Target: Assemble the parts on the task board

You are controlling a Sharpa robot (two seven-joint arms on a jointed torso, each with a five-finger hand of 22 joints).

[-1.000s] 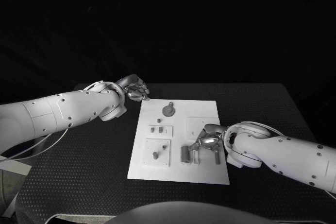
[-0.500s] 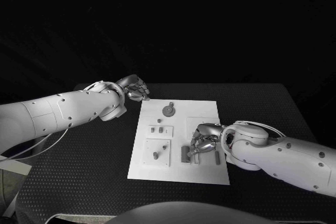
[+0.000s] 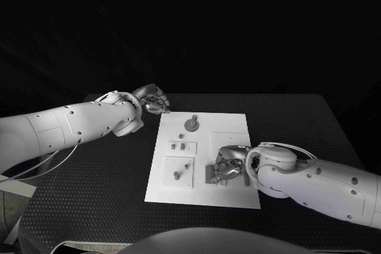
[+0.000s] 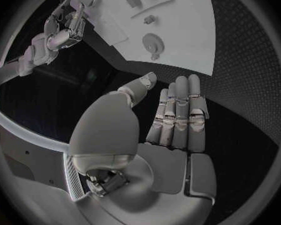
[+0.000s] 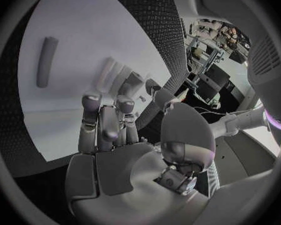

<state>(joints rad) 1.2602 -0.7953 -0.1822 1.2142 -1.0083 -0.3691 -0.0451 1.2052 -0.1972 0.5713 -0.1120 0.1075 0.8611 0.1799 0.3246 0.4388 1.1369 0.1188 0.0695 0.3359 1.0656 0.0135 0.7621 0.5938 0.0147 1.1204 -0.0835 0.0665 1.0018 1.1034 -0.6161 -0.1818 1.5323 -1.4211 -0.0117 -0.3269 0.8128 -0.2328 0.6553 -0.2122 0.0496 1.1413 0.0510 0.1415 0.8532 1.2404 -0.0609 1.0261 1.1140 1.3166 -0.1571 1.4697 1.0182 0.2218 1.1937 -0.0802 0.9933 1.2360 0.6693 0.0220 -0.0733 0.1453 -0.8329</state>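
White screw-dotted arms point(image 3: 71, 127), silver robot hands point(image 3: 152, 101)

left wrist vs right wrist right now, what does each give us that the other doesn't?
Left wrist alone: the left hand, fingers straight and holding nothing, off the board beside the corner near the round disc part; it also catches the right hand at the board's other end.

Right wrist alone: the right hand's fingers curled down over the upright parts, and a long bar part lying flat apart from them.

Both: the white task board on the black table.

Right hand point(image 3: 226, 167) hiding the grey parts beneath, its grasp unclear, small parts point(image 3: 181, 147) indistinct
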